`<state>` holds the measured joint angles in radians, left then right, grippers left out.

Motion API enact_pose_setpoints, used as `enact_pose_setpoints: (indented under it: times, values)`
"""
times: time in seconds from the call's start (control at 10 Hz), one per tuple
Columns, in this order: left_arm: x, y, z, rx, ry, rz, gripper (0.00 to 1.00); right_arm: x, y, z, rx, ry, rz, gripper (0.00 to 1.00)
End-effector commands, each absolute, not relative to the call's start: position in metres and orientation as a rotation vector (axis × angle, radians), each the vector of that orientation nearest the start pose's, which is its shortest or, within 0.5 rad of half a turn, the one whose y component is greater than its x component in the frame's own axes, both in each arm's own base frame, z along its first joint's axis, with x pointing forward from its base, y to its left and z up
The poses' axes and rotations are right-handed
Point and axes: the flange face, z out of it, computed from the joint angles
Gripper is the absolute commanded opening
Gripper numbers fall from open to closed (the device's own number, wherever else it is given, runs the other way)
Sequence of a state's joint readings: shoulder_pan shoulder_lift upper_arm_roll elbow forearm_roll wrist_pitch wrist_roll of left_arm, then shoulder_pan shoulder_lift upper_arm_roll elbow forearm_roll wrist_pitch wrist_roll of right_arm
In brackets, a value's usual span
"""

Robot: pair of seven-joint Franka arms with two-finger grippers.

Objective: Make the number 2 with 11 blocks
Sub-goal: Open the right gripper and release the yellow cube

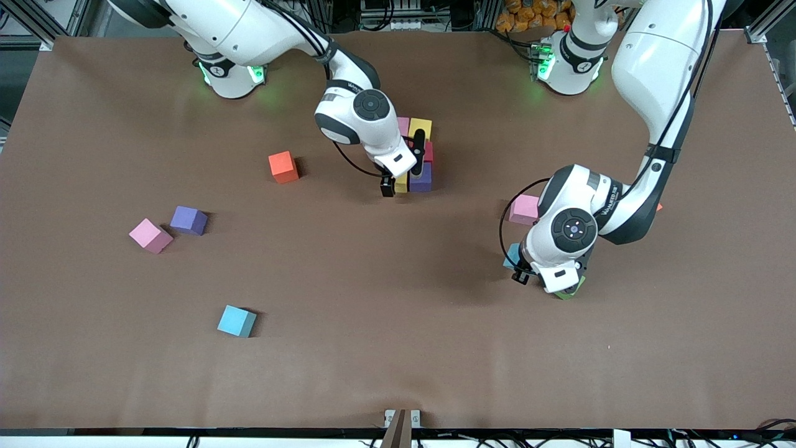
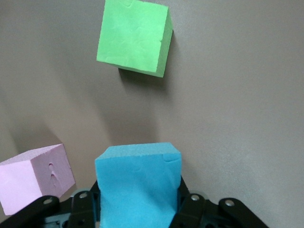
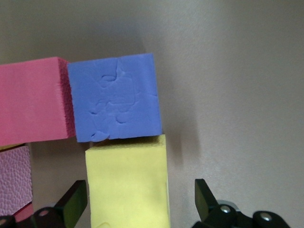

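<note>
The right pincer (image 3: 140,202) stands spread over the cluster at mid-bench, its fingers either side of a yellow block (image 3: 128,183) and clear of it, so that block appears just set down. This yellow block touches a purple block (image 3: 114,97), which sits against a red block (image 3: 31,107); a pink block (image 3: 14,180) lies beside them. In the front view a second yellow block (image 1: 420,128) tops the cluster on the side toward the bases.

The left pincer (image 2: 137,209) pinches a light blue block (image 2: 137,185) over the bench toward the left arm's end, near a green block (image 2: 134,37) and another pink block (image 2: 35,173).

Loose pieces lie toward the right arm's end: a pink block (image 1: 150,235) beside a purple block (image 1: 188,220), and a light blue block (image 1: 236,321) nearest the front camera. An orange cube (image 1: 283,167) is not part of the figure.

Recommended procedure: the right arm should lift straight up so the fingers do not drag the yellow block out of line. The left arm should wait until the cluster is free, then seat its block flush and square against a neighbour
</note>
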<state>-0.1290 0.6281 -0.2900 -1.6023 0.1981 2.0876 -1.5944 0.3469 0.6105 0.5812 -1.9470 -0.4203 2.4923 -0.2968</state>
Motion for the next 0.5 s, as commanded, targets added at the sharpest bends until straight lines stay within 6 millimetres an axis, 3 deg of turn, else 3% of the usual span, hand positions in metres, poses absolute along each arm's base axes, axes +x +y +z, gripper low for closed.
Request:
enact_pose_setpoints:
  times: [0.0,0.4]
  values:
    - [0.629,-0.247,0.275,-2.580,-1.641,0.108,0.00,0.377,0.485,0.232,-2.297,-2.082,-0.103,1.00]
    - [0.627,-0.253,0.276,-2.570,-1.662,0.114,0.00,0.357,0.477,0.260,-2.295,-2.139,-0.132,1.00]
